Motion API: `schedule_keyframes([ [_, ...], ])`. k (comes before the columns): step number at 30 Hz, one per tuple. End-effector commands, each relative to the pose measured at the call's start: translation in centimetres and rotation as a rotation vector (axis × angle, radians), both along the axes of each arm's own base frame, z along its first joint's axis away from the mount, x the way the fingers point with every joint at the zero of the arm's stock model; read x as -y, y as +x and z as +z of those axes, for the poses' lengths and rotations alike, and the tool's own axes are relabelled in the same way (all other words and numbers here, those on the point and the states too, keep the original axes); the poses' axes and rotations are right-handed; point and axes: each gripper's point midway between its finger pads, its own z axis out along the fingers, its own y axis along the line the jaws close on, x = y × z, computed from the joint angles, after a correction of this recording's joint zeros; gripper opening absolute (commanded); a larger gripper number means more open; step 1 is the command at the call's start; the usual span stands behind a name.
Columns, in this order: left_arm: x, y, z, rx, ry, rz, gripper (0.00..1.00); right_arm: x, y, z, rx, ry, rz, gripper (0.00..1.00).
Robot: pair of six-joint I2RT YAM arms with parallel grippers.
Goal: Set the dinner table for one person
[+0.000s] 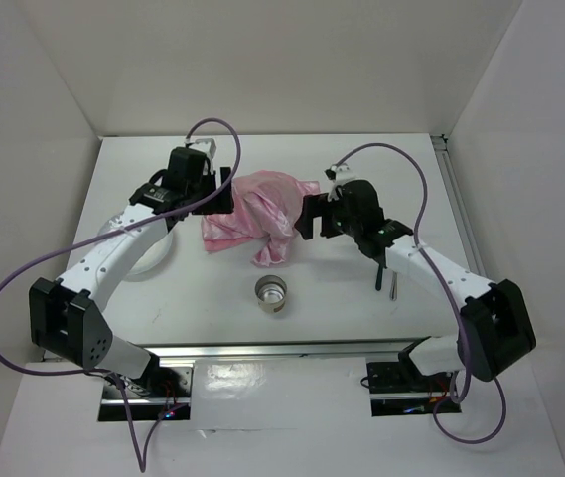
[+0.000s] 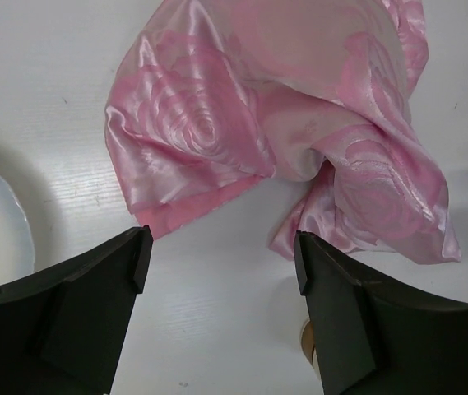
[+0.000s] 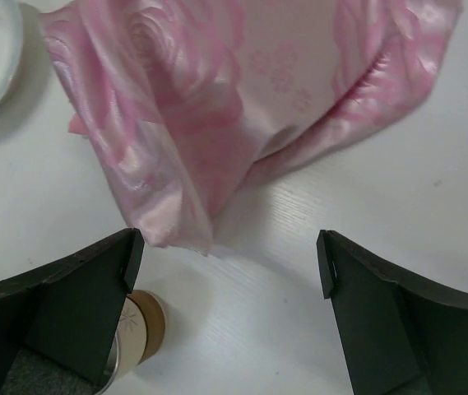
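The left claw (image 1: pixel 220 194) and right claw (image 1: pixel 309 217) both hang wide open and empty, flanking the crumpled pink cloth (image 1: pixel 260 221) at mid-frame. It lies on the white dinner table (image 1: pixel 381 169), which fills the centre of the view. To spread it well, I'd say each should pinch a separate edge low, then draw apart evenly, clear of the cup (image 1: pixel 272 294) just below.

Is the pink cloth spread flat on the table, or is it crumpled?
Crumpled: the pink cloth lies bunched in uneven folds, with raised ridges in both wrist views.
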Motion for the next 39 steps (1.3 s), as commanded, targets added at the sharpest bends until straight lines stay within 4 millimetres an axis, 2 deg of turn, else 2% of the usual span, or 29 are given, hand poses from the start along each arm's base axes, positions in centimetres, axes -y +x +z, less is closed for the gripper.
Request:
schedule_keyframes([
  [1, 0.6, -0.3, -0.1, 0.01, -0.049, -0.019, 0.86, -2.4, 0.2, -0.2, 0.027, 0.023, 0.111, 1.0],
  [3, 1.1, -0.2, 0.1, 0.015, -0.07, -0.04, 0.86, -3.3, -0.3, -0.6, 0.013, 0.016, 0.134, 1.0],
  [5, 1.5, 0.1, -0.6, -0.001, -0.083, -0.041, 0.86, -4.6, -1.1, -1.1, 0.015, 0.016, 0.182, 1.0],
  [6, 1.8, 0.3, -1.7, -0.031, -0.079, -0.047, 0.88, -5.1, -1.5, -1.1, 0.024, 0.027, 0.202, 1.0],
  [7, 1.5, 0.8, -1.7, -0.03, -0.079, -0.038, 0.9, -5.5, -1.6, -0.6, 0.04, 0.036, 0.212, 1.0],
  [9, 2.4, 1.4, -2.2, -0.056, -0.103, -0.055, 0.91, -6.2, -2.3, -1.0, 0.048, 0.041, 0.235, 1.0],
  [12, 3.3, 2.6, -2.7, -0.058, -0.131, -0.058, 0.94, -6.5, -2.7, -1.6, 0.05, 0.053, 0.239, 1.0],
  [14, 3.8, 3.2, -4.0, -0.091, -0.137, -0.059, 0.93, -7.1, -2.6, -0.8, 0.069, 0.087, 0.256, 1.0],
  [16, 4.2, 3.8, -4.6, -0.105, -0.146, -0.058, 0.91, -7.4, -2.5, -2.1, 0.036, 0.086, 0.258, 0.99],
  [18, 4.0, 4.6, -5.6, -0.12, -0.15, -0.039, 0.9, -7.9, -2.2, -2.4, 0.031, 0.089, 0.268, 0.98],
  [23, 4.9, 5.8, -5.7, -0.113, -0.181, -0.04, 0.9, -8.5, -1.6, -4.8, -0.005, 0.081, 0.248, 0.82],
  [25, 5.6, 6.4, -5.6, -0.11, -0.202, -0.062, 0.86, -8.8, -1.3, -5.0, -0.013, 0.088, 0.242, 0.69],
  [28, 6.3, 6.8, -5.7, -0.123, -0.226, -0.078, 0.75, -8.8, -1.0, -6.1, -0.036, 0.085, 0.22, 0.52],
  [29, 6.6, 6.9, -5.9, -0.126, -0.236, -0.09, 0.71, -9.0, -0.8, -5.7, -0.033, 0.097, 0.216, 0.4],
  [30, 6.8, 6.8, -5.9, -0.132, -0.249, -0.092, 0.64, -9.0, -0.8, -6.1, -0.043, 0.092, 0.215, 0.34],
  [31, 7.2, 7.0, -5.3, -0.118, -0.265, -0.108, 0.58, -9.2, -0.5, -5.6, -0.031, 0.099, 0.216, 0.29],
  [32, 6.8, 7.3, -5.9, -0.128, -0.263, -0.097, 0.38, -9.3, -0.3, -5.2, -0.028, 0.1, 0.216, 0.16],
  [33, 7.0, 7.8, -5.4, -0.118, -0.273, -0.092, 0.24, -9.1, -0.4, -5.5, -0.04, 0.088, 0.207, 0.08],
  [34, 7.2, 7.9, -4.9, -0.117, -0.28, -0.1, 0.12, -9.3, 0.1, -4.6, -0.022, 0.088, 0.213, 0.0],
  [35, 7.2, 7.7, -5.3, -0.141, -0.273, -0.096, 0.0, -9.0, 0.2, -4.8, -0.029, 0.059, 0.207, 0.0],
  [38, 5.7, 9.1, -3.8, -0.111, -0.219, -0.092, 0.0, -7.3, 2.2, -3.3, 0.018, -0.018, 0.145, 0.0],
  [39, 4.9, 9.5, -2.5, -0.089, -0.185, -0.1, 0.0, -6.6, 3.0, -2.9, 0.034, -0.039, 0.131, 0.0],
])
